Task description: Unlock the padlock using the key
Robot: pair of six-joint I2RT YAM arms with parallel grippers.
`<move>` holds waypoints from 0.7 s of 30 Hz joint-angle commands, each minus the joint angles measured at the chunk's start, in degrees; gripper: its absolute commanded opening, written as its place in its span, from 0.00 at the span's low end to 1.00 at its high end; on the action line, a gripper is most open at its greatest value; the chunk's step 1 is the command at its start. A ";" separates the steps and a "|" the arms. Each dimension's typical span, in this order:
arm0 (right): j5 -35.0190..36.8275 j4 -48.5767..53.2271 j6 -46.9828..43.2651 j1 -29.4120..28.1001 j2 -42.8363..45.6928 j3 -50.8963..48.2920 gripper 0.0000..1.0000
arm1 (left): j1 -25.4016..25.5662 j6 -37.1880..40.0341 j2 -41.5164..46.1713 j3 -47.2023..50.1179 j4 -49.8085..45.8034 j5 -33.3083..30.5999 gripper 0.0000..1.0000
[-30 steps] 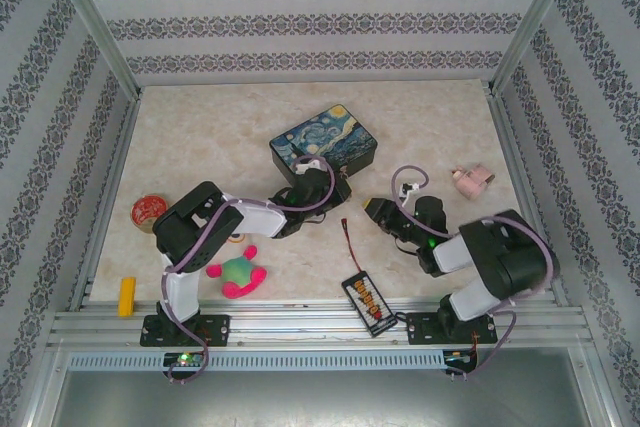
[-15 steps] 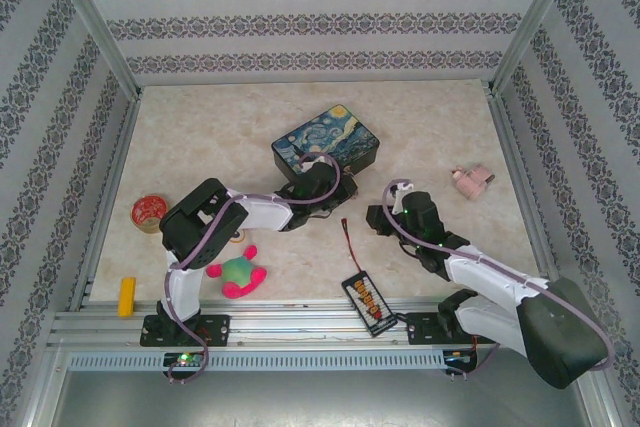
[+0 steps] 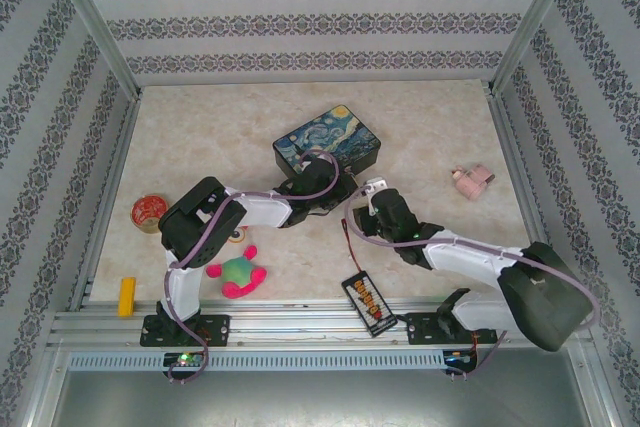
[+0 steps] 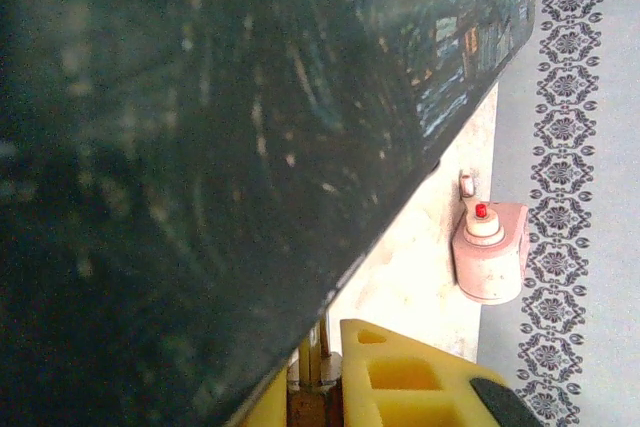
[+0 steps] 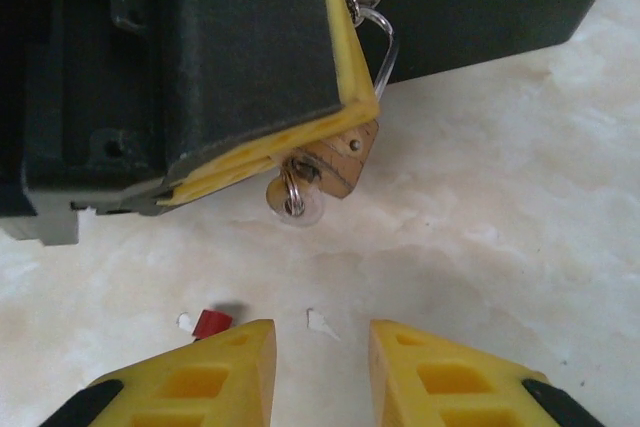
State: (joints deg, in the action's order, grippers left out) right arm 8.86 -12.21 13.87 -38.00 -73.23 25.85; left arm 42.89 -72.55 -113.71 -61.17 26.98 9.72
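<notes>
Left gripper (image 3: 340, 189) is clenched on the padlock (image 5: 345, 152), just near the tin box (image 3: 325, 142). Right gripper (image 5: 320, 347) is released and empty, facing the key (image 5: 293, 199) dangling below. I'd centre on its head, pinch flat, twist gently.
</notes>
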 commanded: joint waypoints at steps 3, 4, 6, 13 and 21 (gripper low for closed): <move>3.55 -1.98 -4.71 -1.09 -3.80 3.39 0.32 | -0.78 -1.72 -0.20 -0.43 -4.57 3.16 0.02; 3.69 -2.22 -5.01 -1.26 -4.33 3.66 0.32 | -0.87 -1.76 -0.24 -0.48 -4.50 3.28 0.02; 3.71 -2.81 -5.56 -1.54 -5.32 4.25 0.32 | -0.97 -1.96 -0.35 -0.53 -4.40 3.64 0.02; 4.85 -3.69 -6.39 -1.95 -9.89 6.82 0.31 | -1.15 -2.44 -0.77 -0.55 -3.65 4.79 0.02; 8.62 -5.86 -5.35 -1.91 -13.37 8.34 0.22 | -1.15 -2.64 -0.73 -0.62 -3.48 5.61 0.02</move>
State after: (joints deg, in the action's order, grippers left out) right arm 14.44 -15.64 8.58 -39.29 -85.60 32.60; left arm 42.22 -73.58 -113.71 -61.32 26.98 12.03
